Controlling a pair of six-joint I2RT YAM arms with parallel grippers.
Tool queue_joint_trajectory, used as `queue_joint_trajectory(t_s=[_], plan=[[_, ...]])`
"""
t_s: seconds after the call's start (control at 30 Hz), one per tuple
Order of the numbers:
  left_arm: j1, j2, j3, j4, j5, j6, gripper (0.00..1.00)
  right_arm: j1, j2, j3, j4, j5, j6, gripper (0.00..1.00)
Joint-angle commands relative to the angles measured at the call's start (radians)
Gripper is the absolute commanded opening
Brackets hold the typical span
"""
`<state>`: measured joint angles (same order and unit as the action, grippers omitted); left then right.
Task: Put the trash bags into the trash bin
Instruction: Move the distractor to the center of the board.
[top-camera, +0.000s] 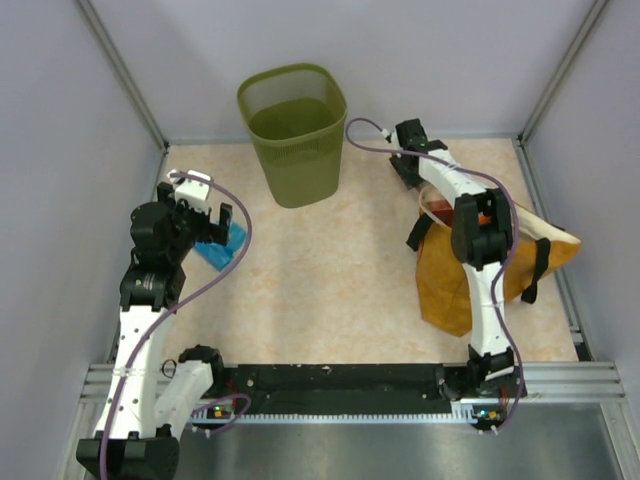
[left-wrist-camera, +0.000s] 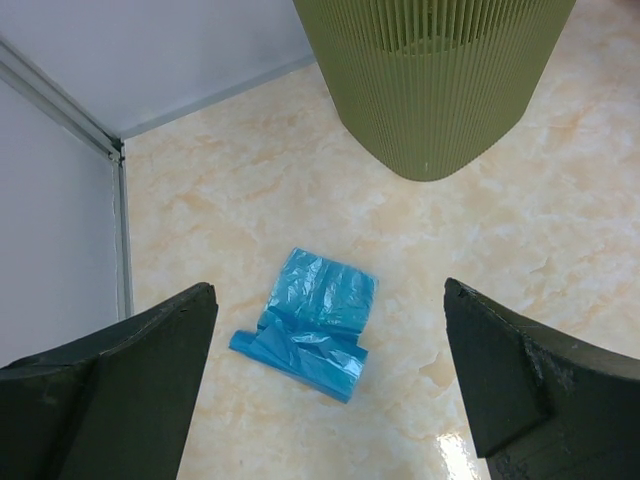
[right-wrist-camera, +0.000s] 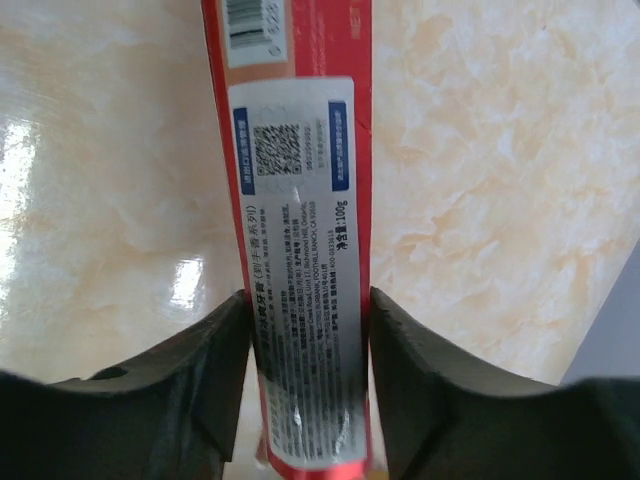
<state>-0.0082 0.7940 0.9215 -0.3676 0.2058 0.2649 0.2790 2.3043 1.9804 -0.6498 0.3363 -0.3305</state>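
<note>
Red box (right-wrist-camera: 300, 200) gripped by forward-reaching right pincer (right-wrist-camera: 308, 300).

the trash bin (top-camera: 292, 135) stands at the far edge of the table (top-camera: 340, 270), a little left of centre. the folded trash bag (left-wrist-camera: 308, 322) lies flat on the table, nearer and left of the bin and apart from it, below the wide-spread left gripper (left-wrist-camera: 330, 290). the sack (top-camera: 470, 285) lies on the table's right side. just behind it, the flat box (right-wrist-camera: 300, 200) sits between the fingers of the right gripper (right-wrist-camera: 308, 295), which touch both its sides.
</note>
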Motion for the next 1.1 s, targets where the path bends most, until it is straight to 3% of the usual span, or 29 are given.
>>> queue_joint_trajectory(t_s=[0.0, 0.2, 0.27, 0.37, 0.53, 0.73, 0.9, 1.07], plan=[[0.002, -0.013, -0.01, 0.038, 0.012, 0.025, 0.99, -0.003, 0.018, 0.055, 0.036, 0.024, -0.021, 0.56], [0.002, 0.007, -0.026, 0.027, 0.007, 0.1, 0.99, -0.012, -0.04, -0.014, 0.032, -0.017, -0.022, 0.7], [0.002, 0.04, -0.029, 0.01, -0.014, 0.146, 0.99, -0.012, -0.09, -0.046, 0.033, -0.057, -0.012, 0.83], [0.002, 0.118, -0.023, -0.043, -0.035, 0.209, 0.99, -0.011, -0.181, -0.098, 0.029, -0.126, 0.004, 0.9], [0.002, 0.25, -0.03, -0.096, -0.049, 0.273, 0.99, -0.012, -0.341, -0.189, 0.029, -0.23, 0.018, 0.93], [0.083, 0.416, -0.023, -0.109, -0.037, 0.318, 0.98, -0.008, -0.523, -0.284, 0.013, -0.328, 0.033, 0.95], [0.094, 0.592, 0.105, -0.235, -0.114, 0.159, 0.94, 0.02, -0.631, -0.371, 0.003, -0.365, 0.034, 0.95], [0.096, 0.669, 0.077, -0.163, -0.161, 0.015, 0.93, 0.046, -0.697, -0.446, 0.003, -0.398, 0.044, 0.95]])
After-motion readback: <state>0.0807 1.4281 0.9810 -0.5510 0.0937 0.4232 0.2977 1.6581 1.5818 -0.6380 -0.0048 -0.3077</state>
